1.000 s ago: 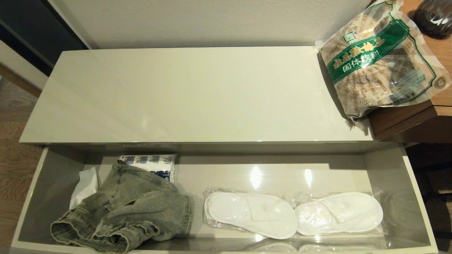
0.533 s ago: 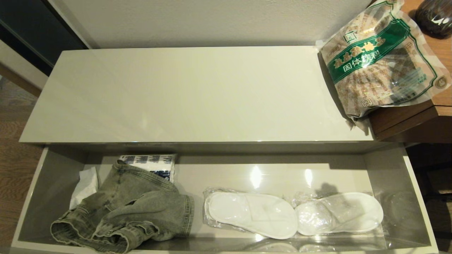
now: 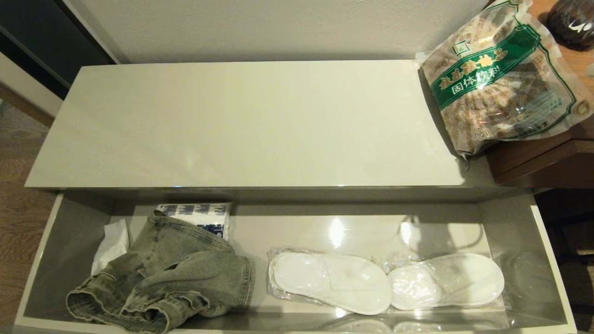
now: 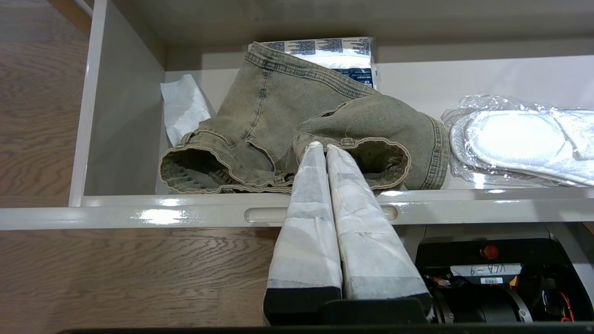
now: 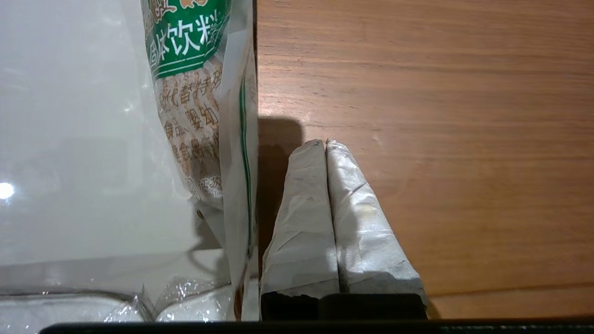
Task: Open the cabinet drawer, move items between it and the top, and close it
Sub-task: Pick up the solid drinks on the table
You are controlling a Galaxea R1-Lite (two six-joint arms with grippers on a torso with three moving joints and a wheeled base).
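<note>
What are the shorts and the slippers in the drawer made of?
The shorts look like faded grey-green denim: stitched seams, thick rolled hems. The slippers look like soft white cloth, wrapped in clear crinkly plastic that shines. The drawer looks glossy, maybe lacquered board.

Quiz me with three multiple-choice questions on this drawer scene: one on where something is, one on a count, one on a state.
1. Where do the jeans lie?
A. At the cabinet drawer's left end
B. On the cabinet top
C. On the wooden desk

2. How many white slippers are in the drawer?
A. One
B. Two
C. Four

3. How are the right tool's fingers?
A. Spread wide
B. Clamped on the food bag
C. Shut, holding nothing

Answers:
1. A: the denim is bunched beside the tissue pack.
2. B: a plastic-wrapped pair lies side by side.
3. C: the tips meet over bare wood, beside the bag.
</note>
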